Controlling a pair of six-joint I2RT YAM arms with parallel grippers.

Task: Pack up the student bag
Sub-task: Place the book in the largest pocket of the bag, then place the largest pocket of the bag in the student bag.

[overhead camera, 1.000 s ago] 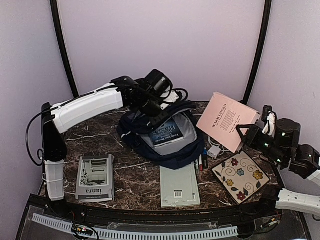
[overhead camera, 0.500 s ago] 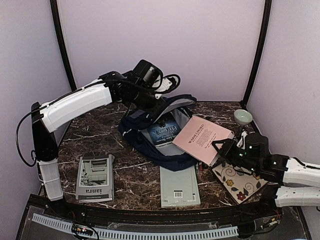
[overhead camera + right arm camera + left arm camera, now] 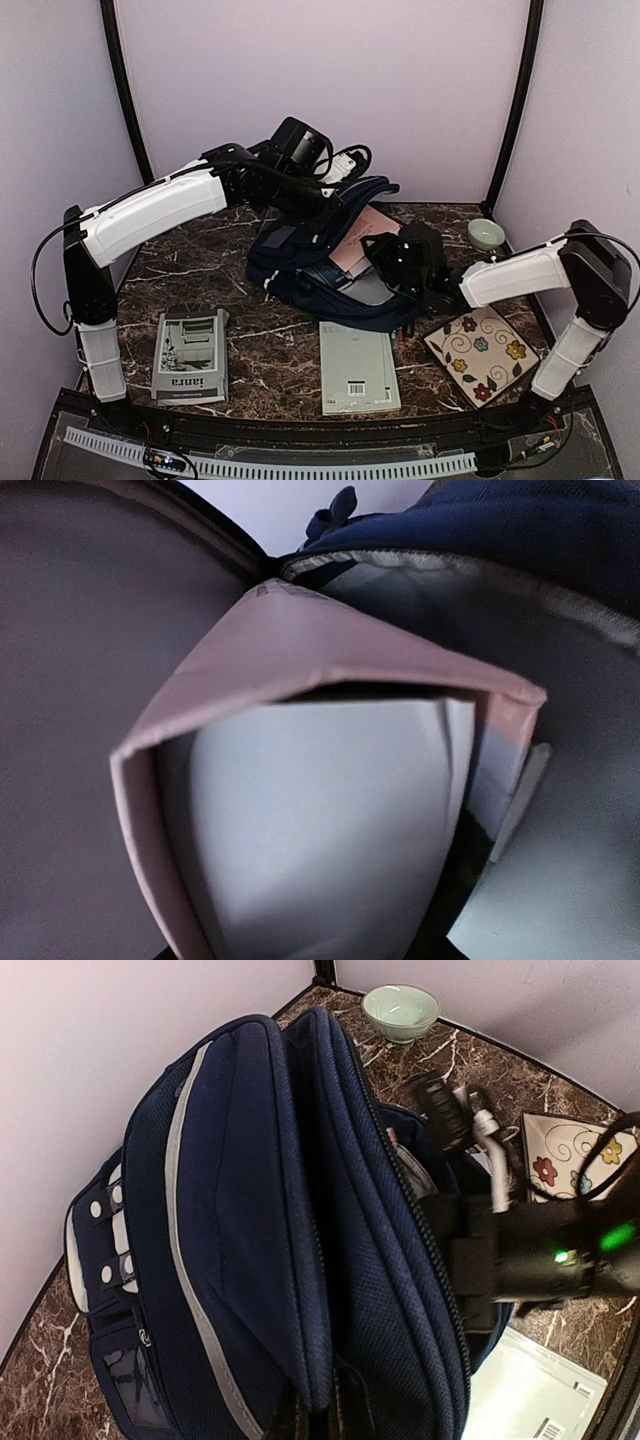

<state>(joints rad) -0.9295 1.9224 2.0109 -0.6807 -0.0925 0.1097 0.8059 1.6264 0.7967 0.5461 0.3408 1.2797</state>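
Two grippers are engaged on the backpack (image 3: pixel 300 270), which is set at the back middle of the table (image 3: pixel 250 330) with its mouth turned toward the right arm. Its upper flap is pinched in the fully closed left gripper (image 3: pixel 328 200) and lifted, so that the main compartment is gaped wide. A pink book (image 3: pixel 350 257) appears to be clamped in the right gripper (image 3: pixel 385 250), the jaws set partly apart round it, and is angled into the opening, partly past the rim. The step in hand is judged to be the loading of this book. For the next move, the book must be pushed deeper along the grey lining and then released, with the flap held high. A magazine (image 3: pixel 190 367), a grey booklet (image 3: pixel 358 368) and a flowered pad (image 3: pixel 482 352) are laid toward the near edge, and a bowl (image 3: pixel 486 234) at the far right. The right fingers cannot be made out in the wrist view, which is filled by the blurred book, and the bag's depths are hidden by the arm
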